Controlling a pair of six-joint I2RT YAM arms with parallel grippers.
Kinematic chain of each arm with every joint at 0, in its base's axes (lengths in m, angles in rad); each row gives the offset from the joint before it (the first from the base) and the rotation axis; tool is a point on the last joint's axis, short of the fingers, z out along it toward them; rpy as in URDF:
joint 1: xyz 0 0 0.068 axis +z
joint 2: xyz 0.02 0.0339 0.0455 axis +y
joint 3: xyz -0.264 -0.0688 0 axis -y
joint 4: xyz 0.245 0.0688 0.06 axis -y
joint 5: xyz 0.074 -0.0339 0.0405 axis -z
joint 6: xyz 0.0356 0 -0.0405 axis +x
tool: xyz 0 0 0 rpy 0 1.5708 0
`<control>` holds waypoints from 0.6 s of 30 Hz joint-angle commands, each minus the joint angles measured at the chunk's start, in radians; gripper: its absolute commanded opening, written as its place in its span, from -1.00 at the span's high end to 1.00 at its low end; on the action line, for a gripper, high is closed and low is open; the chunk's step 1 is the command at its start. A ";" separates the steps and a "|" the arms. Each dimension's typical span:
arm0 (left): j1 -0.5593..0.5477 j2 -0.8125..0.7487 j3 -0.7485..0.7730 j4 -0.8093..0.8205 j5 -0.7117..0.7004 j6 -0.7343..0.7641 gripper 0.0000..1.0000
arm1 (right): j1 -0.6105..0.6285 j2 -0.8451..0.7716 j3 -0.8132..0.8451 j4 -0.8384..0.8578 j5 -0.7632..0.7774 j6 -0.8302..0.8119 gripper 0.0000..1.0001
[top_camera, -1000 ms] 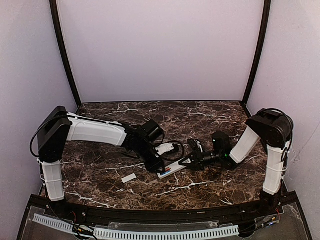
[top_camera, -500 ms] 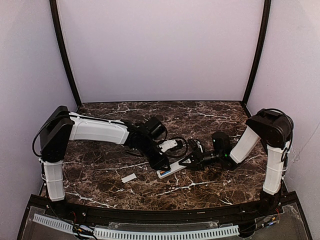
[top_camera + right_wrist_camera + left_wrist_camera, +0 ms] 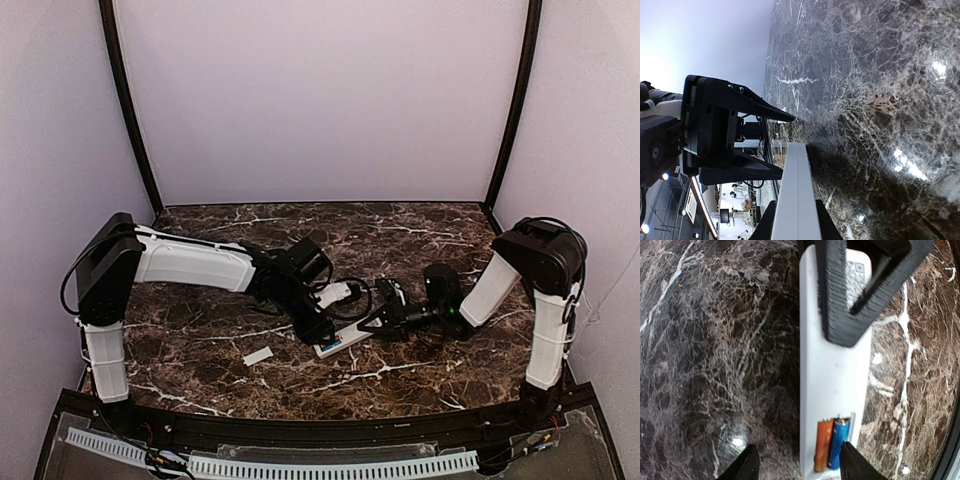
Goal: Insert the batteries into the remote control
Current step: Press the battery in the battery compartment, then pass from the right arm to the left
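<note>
While the right gripper [image 3: 794,222] pinches the remote control [image 3: 835,385] at mid-table, we find both batteries [image 3: 831,445] lying side by side in its end | left gripper [image 3: 801,466] spread, straddling that end | we advise: press cells flush, then fetch cover [image 3: 258,355].

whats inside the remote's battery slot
The orange battery and blue battery lie side by side in the remote control. They cover the slot's floor and contacts.
</note>
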 commanded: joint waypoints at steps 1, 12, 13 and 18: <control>0.000 -0.152 -0.105 0.082 0.030 -0.003 -0.14 | 0.011 -0.020 0.011 -0.018 0.019 -0.032 0.96; -0.030 -0.129 -0.122 0.146 0.023 0.008 -0.42 | 0.019 -0.033 0.023 -0.044 0.043 -0.031 0.86; -0.034 -0.112 -0.109 0.135 0.006 0.008 -0.42 | 0.020 -0.032 0.023 -0.044 0.046 -0.030 0.84; -0.053 -0.061 -0.078 0.098 -0.062 0.030 -0.39 | 0.019 -0.033 0.028 -0.044 0.047 -0.027 0.78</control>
